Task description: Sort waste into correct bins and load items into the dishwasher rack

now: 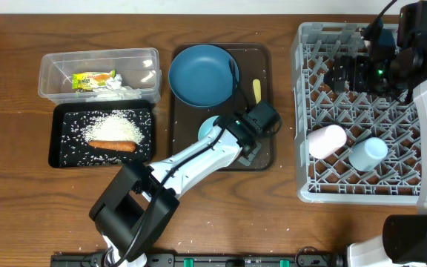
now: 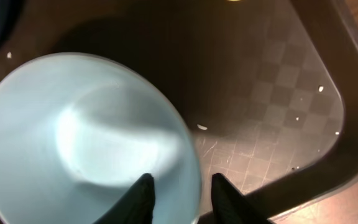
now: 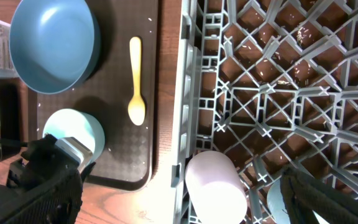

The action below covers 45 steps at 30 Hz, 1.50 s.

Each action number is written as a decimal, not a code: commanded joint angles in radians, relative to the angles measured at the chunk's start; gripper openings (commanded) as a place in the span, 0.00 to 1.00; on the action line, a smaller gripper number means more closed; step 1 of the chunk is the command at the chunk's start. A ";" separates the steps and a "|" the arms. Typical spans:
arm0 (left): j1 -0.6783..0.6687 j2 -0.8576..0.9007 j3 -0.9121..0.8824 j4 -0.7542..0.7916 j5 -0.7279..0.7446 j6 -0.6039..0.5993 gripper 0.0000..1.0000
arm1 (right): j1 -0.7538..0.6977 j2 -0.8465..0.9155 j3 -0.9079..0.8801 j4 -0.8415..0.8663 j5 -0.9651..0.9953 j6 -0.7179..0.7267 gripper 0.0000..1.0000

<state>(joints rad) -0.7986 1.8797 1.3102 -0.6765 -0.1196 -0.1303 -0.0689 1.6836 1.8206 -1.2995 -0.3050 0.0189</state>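
My left gripper (image 1: pixel 236 141) (image 2: pixel 180 199) is slightly open and straddles the right rim of the pale bowl (image 1: pixel 207 126) (image 2: pixel 86 137) (image 3: pixel 73 130), one finger inside and one outside. The dark blue plate (image 1: pixel 202 74) (image 3: pixel 51 43) and yellow spoon (image 1: pixel 256 91) (image 3: pixel 135 81) lie on the brown tray. The pinkish-white cup (image 1: pixel 326 141) (image 3: pixel 213 186) and light blue cup (image 1: pixel 367 153) (image 3: pixel 275 208) lie in the grey rack (image 1: pixel 310 185) (image 3: pixel 191 93). My right gripper (image 1: pixel 343 74) (image 3: pixel 182 183) hangs wide open and empty over the rack.
The clear tub (image 1: pixel 50 74) holds the wrapper (image 1: pixel 93 79) and white paper (image 1: pixel 117 87). The black tray (image 1: pixel 58 156) holds rice (image 1: pixel 113 124) and the carrot (image 1: pixel 112 145). The brown serving tray (image 1: pixel 265 59) (image 2: pixel 260 93) carries a few stray grains. The rack's pegs stand upright.
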 commanded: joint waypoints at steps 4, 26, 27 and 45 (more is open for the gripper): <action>0.027 -0.043 0.064 -0.045 -0.028 -0.003 0.46 | -0.003 -0.013 0.014 0.000 0.002 0.009 0.99; 0.245 0.144 0.795 -0.372 0.131 0.093 0.88 | -0.002 -0.013 0.014 0.003 0.002 0.010 0.99; 0.248 0.175 0.830 -0.399 0.132 0.097 0.89 | -0.002 -0.013 0.014 0.002 0.002 0.010 0.99; 0.249 0.490 0.904 -0.414 0.135 0.100 0.87 | -0.001 -0.013 0.014 -0.005 0.002 0.010 0.99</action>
<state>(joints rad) -0.5514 2.3413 2.2005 -1.1053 0.0059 -0.0441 -0.0689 1.6836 1.8206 -1.3041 -0.3050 0.0189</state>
